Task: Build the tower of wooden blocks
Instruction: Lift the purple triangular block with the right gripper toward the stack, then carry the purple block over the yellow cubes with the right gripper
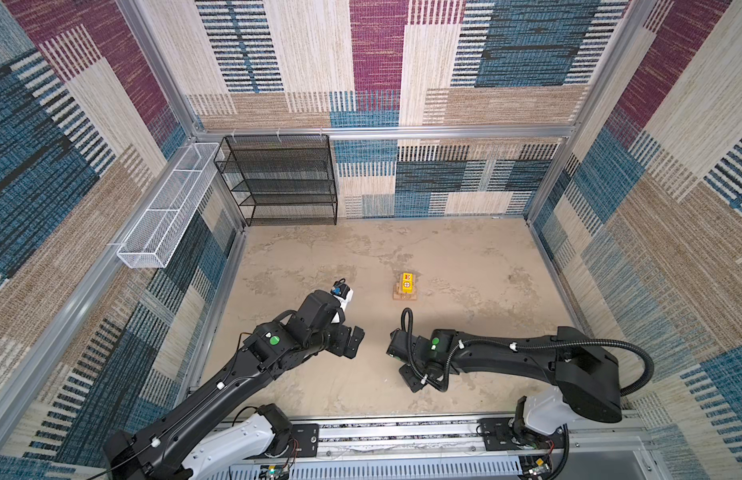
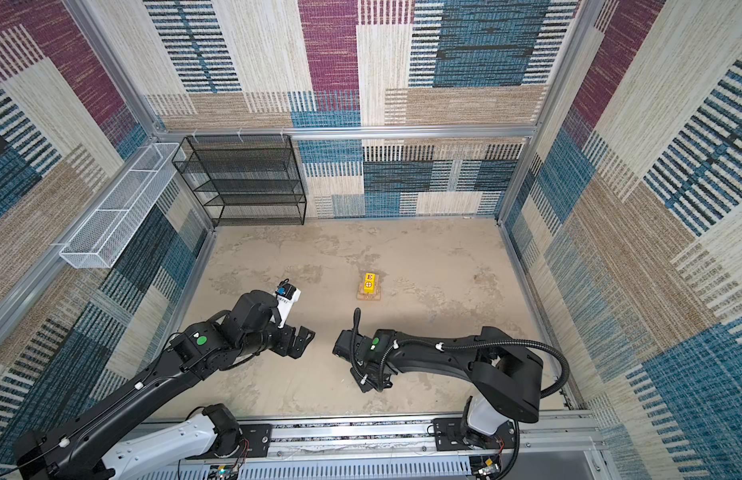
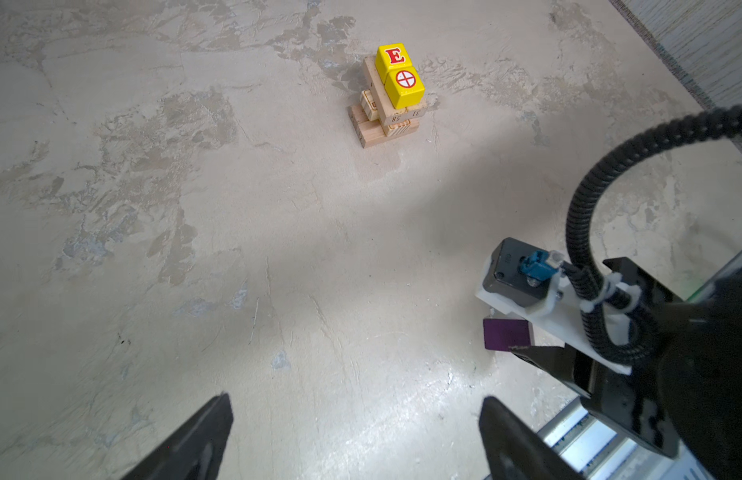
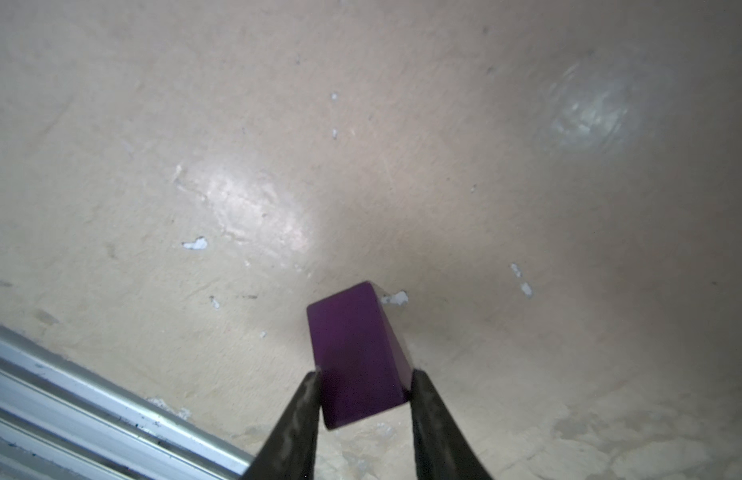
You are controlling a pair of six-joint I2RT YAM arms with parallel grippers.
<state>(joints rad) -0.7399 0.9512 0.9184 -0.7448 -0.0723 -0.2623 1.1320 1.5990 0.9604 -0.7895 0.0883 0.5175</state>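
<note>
Right wrist view: down-tilted right jaws flank purple wedge (image 4: pixel 356 357); left jaws apart.

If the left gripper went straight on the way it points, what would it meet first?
Probably bare table: the open left gripper seems to tilt downward. The tower stands farther along, roughly in line; depth is unclear.

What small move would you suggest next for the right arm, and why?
Probably close the jaws on the purple wedge: the right gripper flanks it with both fingers but has not yet closed on it, and the two yellow cubes atop the tower carry nothing.
</note>
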